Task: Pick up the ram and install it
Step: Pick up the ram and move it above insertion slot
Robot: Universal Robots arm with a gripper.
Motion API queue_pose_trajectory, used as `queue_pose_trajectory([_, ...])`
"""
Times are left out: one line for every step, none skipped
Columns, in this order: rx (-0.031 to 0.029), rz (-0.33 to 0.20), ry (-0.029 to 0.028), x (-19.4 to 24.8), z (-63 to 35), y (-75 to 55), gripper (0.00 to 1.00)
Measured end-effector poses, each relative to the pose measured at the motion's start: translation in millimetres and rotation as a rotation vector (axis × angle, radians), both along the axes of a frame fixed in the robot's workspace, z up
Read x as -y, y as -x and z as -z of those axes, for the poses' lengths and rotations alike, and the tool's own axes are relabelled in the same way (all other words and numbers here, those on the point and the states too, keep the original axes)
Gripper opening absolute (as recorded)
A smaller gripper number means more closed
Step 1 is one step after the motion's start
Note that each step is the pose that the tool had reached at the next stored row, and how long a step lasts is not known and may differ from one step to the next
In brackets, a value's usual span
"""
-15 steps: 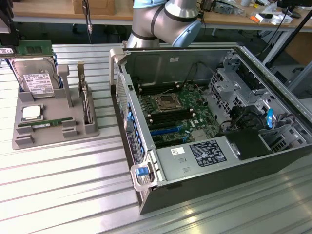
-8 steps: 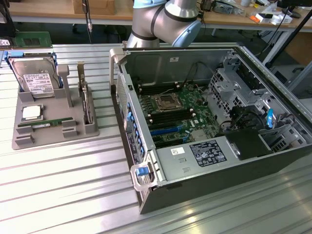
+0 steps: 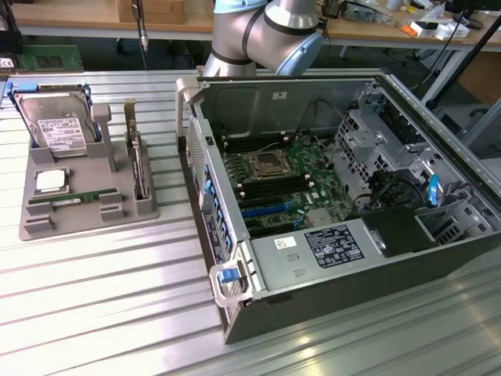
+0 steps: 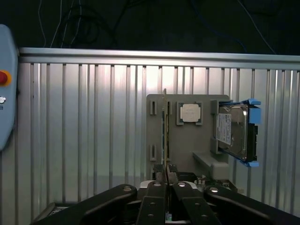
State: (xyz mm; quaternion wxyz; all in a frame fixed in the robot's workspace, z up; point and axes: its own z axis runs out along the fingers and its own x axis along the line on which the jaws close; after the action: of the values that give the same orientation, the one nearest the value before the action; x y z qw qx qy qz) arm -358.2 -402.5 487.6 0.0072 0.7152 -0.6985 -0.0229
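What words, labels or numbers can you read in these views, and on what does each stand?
Nothing reads clearly.
White label on the boxy silver hard drive: too small.
Black label on the grey metal power-supply box: blurred.
Small white sticker beside it: unreadable.
Square silver processor chip: markings too faint.
White label on the long green ram stick: too small.
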Motion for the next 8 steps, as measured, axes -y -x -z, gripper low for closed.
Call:
queue_pose_trajectory([-0.0001,0.000,0.0001,0.0,0.2,-0.2,0.12])
queue_pose_trajectory([0.0000,0.000,0.0000,0.0,0.7,-0.3,0.12])
queue_pose_trajectory([0.0000,0.000,0.0000,0.0,1.2,-0.4,0.12])
queue_pose_trajectory([-0.0002,0.000,0.0001,0.0,2.9,-1.0,0.12])
queue_pose_trajectory([-0.0001,0.000,0.0000,0.0,5.7,-2.5,0.12])
queue_pose_trajectory([-0.0001,0.000,0.0001,0.0,7.7,-4.2,0.12])
queue_pose_trajectory([-0.0001,0.000,0.0001,0.0,10.0,-7.5,0.12])
queue_pose_trajectory([-0.0002,0.000,0.0001,0.0,11.0,-10.8,0.12])
